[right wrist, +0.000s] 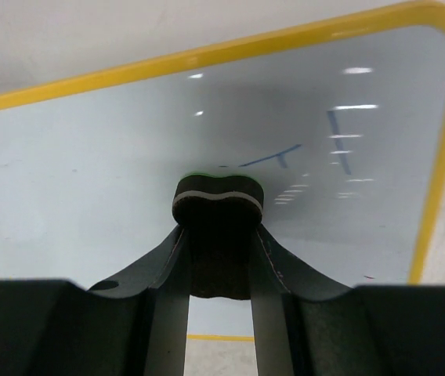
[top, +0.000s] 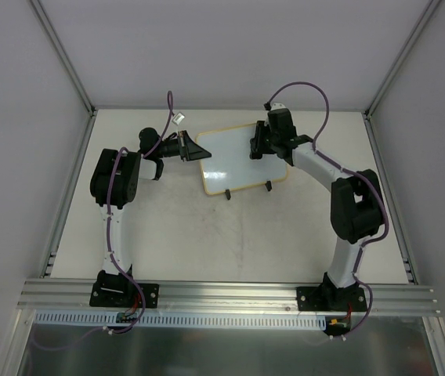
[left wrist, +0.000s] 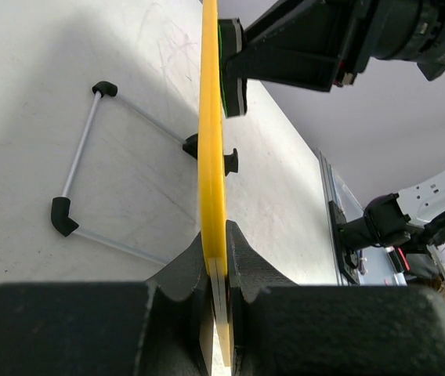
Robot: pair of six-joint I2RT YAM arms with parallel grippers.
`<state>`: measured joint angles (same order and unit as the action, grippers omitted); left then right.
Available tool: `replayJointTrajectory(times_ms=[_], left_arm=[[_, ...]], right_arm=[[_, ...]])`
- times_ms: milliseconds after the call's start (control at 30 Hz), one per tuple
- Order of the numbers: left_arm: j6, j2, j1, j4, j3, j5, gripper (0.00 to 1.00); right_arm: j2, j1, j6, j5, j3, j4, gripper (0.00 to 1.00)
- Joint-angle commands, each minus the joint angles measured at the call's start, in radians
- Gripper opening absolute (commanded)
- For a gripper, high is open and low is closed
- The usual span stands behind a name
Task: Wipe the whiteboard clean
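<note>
left tool (top: 193,147) on whiteboard (top: 234,166) edge, right tool (top: 257,146) barring its face (eraser (right wrist: 218,196) between), near table (top: 230,243) open

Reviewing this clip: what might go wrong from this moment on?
1. The left pincer clamps only the thin yellow edge of the whiteboard; the push of the eraser may twist the board or make it slip.
2. The blue strokes sit to one side of the eraser held in the right pincer; a short wipe may miss them.
</note>
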<state>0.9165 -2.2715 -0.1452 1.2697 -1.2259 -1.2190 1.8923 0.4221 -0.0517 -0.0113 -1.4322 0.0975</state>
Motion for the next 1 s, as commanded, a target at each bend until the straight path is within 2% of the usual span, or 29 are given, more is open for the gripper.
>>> replayJointTrajectory(times_ms=[0,300,667,967], left_arm=[[-0.111,0.032,-0.025,0.191,0.009,-0.135,0.00],[-0.111,0.033,-0.025,0.191,0.011,-0.134,0.00],[-0.111,0.033,-0.025,0.191,0.009,-0.135,0.00],[-0.111,0.032,-0.027,0.189,0.009,-0.135,0.00]], right_arm=[[0.013,-0.100,0.044,-0.171,0.058,-0.002,0.00],[0.001,-0.166,0.070,-0.184,0.056,-0.007,0.00],[0.021,-0.167,0.122,-0.184,-0.030,0.001,0.00],[0.065,-0.169,0.142,-0.125,-0.128,0.022,0.00]])
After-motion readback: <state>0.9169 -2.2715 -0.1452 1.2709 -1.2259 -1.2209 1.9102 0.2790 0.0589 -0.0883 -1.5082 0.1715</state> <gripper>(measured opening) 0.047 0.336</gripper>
